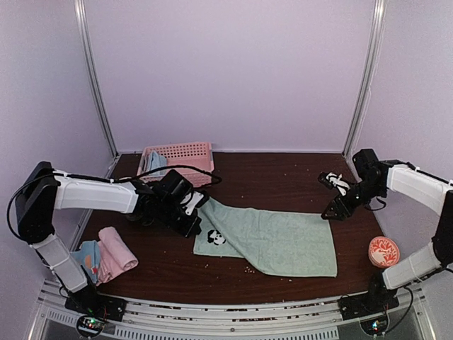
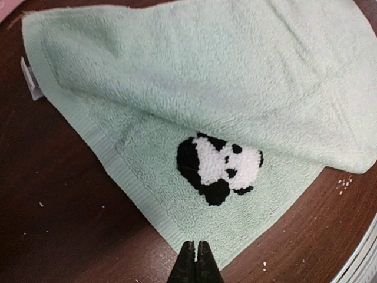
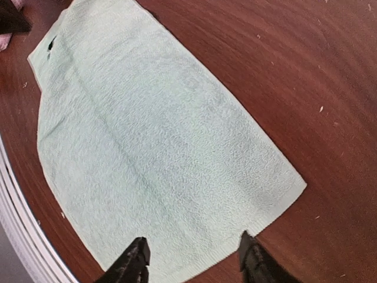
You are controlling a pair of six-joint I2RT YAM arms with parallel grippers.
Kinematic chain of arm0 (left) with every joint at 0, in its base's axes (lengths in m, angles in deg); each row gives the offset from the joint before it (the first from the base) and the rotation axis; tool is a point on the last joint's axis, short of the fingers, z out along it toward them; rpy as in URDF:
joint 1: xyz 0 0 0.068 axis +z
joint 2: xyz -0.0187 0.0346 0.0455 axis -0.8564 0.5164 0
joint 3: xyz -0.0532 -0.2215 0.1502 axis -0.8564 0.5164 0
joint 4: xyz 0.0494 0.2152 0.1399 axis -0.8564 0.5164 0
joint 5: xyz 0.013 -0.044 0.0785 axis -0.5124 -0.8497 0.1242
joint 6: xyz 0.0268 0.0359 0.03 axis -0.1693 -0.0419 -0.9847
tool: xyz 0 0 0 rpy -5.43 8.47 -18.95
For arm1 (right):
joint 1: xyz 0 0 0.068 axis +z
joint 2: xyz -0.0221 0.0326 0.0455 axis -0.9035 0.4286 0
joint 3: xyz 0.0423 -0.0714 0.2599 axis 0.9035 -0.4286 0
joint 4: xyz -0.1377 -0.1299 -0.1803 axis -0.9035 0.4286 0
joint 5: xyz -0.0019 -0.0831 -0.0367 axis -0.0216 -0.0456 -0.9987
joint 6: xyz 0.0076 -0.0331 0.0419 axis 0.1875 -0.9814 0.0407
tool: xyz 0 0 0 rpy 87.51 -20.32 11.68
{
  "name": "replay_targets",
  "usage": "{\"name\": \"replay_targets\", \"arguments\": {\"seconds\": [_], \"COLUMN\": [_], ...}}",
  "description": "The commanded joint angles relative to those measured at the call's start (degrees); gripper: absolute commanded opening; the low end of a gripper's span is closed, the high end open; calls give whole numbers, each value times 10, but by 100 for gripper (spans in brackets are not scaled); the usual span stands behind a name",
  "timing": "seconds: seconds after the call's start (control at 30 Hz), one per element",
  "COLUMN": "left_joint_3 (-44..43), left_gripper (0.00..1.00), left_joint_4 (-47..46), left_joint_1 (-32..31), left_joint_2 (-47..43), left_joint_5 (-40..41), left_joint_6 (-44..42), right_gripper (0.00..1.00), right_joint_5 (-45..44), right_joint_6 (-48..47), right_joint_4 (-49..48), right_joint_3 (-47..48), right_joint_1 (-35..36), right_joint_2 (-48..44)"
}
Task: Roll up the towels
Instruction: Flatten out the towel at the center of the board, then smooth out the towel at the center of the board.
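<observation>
A pale sage green towel [image 1: 276, 239] with a black-and-white panda patch [image 1: 216, 238] lies spread on the table, its far left corner folded over. In the left wrist view the towel [image 2: 194, 82] has a fold lying just above the panda [image 2: 221, 168]. My left gripper [image 2: 195, 259] is shut, its tips over the towel's corner, with nothing seen between them. It also shows in the top view [image 1: 192, 225]. My right gripper [image 3: 193, 256] is open over the towel's right short edge [image 3: 177, 147], seen in the top view [image 1: 333, 211].
A pink perforated basket [image 1: 185, 152] stands at the back left with a light blue towel [image 1: 156, 163] in it. A rolled pink towel [image 1: 117, 249] and a blue towel with orange dots [image 1: 85, 253] lie front left. A round red-patterned object [image 1: 383, 251] sits front right.
</observation>
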Motion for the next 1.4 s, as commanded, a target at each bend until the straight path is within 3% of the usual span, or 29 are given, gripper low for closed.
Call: {"name": "replay_targets", "arguments": {"seconds": [0.0, 0.1, 0.17, 0.37, 0.57, 0.93, 1.17, 1.37], "left_joint_3": [-11, -19, -30, -40, 3, 106, 112, 21], "left_gripper": [0, 0, 0, 0, 0, 0, 0, 0], "left_joint_4": [-25, -30, -25, -5, 37, 43, 65, 107], "left_joint_1": [0, 0, 0, 0, 0, 0, -5, 1], "left_joint_2": [33, 56, 75, 106, 67, -23, -75, -102], "left_joint_5": [-24, -27, -30, -41, -33, -92, -132, -30], "left_joint_6": [-21, -34, -41, -40, -13, 56, 63, 44], "right_gripper": [42, 23, 18, 15, 12, 14, 21, 31], "right_joint_5": [-49, -75, -82, -133, -166, -185, -138, -72], "right_joint_6": [22, 41, 46, 57, 72, 73, 72, 61], "right_joint_4": [-24, -46, -50, -75, -99, -98, -67, -3], "right_joint_3": [-3, 5, 15, 40, 71, 119, 144, 182], "right_joint_1": [15, 16, 16, 16, 15, 16, 23, 23], "right_joint_2": [60, 107, 136, 209, 272, 287, 258, 164]}}
